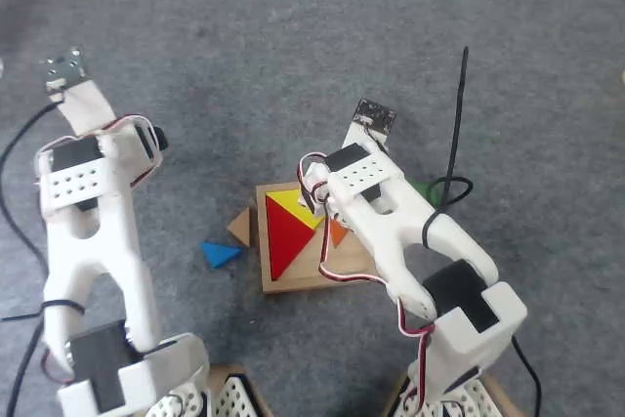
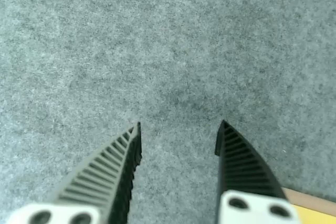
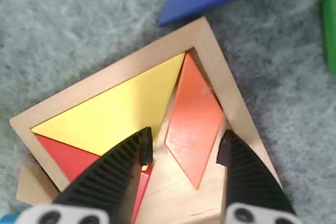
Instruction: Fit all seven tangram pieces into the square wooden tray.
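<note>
Grey carpet (image 1: 244,75) under the tray (image 1: 262,251) — left end effector (image 2: 180,124) and right end effector (image 3: 187,132) both apart.

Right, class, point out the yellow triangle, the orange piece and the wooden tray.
yellow triangle (image 3: 121,111), right wrist view, middle of its face.
orange piece (image 3: 194,121), right wrist view, middle of its face.
wooden tray (image 3: 105,81), right wrist view, rim alongside the yellow triangle.

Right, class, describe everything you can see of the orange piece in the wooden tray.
The orange piece is a flat, glossy parallelogram, painted wood by its look. It lies inside the wooden tray, one edge against the yellow triangle, another along the tray's wall, with bare tray floor by its other edges. The right gripper hangs open above it.
</note>
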